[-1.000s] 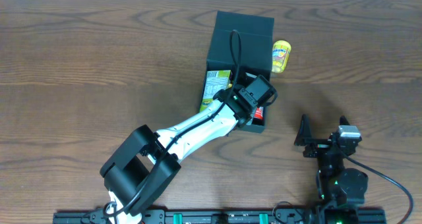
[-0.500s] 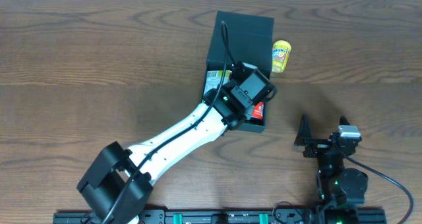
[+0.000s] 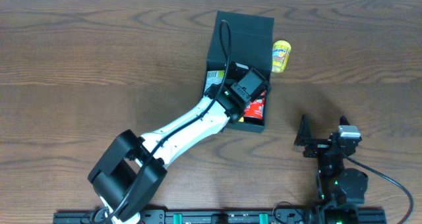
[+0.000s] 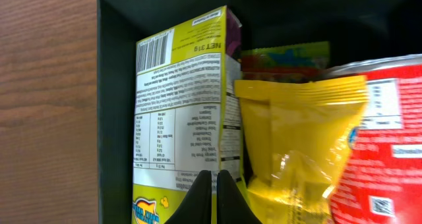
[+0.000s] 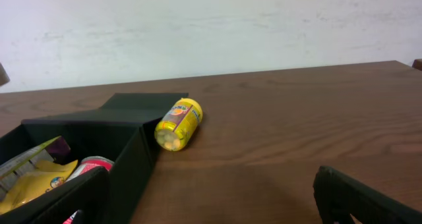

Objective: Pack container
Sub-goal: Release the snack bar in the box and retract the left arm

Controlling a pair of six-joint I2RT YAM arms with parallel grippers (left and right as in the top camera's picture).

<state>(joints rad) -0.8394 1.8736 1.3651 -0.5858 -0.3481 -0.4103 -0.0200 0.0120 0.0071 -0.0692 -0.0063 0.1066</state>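
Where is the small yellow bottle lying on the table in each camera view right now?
Overhead: the yellow bottle lies on its side, upper centre, beside the container's open lid, at the lid's right edge in the picture.
Left wrist: not in it; only the container's inside shows.
Right wrist: left of centre, beside the container's open flap lid.
Shared landmark: the dark container, in all three.

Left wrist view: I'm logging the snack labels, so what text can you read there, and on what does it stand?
"NET 31g" (last character unsure), on the green-yellow carton, beside its barcode.
Too small to read: the fine print on that carton's white panel.
Blurred: the print on the red can and the lettering on the green packet behind.
No readable text on the yellow pouch.
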